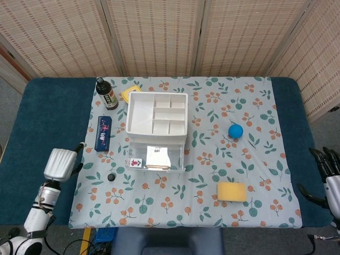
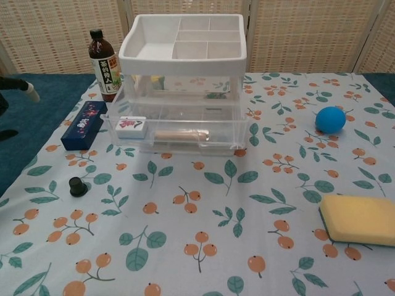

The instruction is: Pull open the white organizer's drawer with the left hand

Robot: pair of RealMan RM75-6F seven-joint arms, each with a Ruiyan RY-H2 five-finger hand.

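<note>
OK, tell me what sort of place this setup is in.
Most likely an indoor test or demo space, not a home: a padded blue table under a floral cloth, woven folding screens closing off the back, and assorted props such as a white organizer and blue ball.

Left hand [image 2: 13, 92] showed only fingertips at frame edge, well apart from organizer [image 2: 182, 74]; drawer [image 2: 176, 132] stood pulled out, small black cap [image 2: 77, 185] nearer the hand.

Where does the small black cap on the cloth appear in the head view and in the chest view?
Head view: the small black cap lies left of the drawer front, below the dark blue box.
Chest view: it lies at lower left, nearer the camera than the box.
Shared landmark: the dark blue box.
</note>
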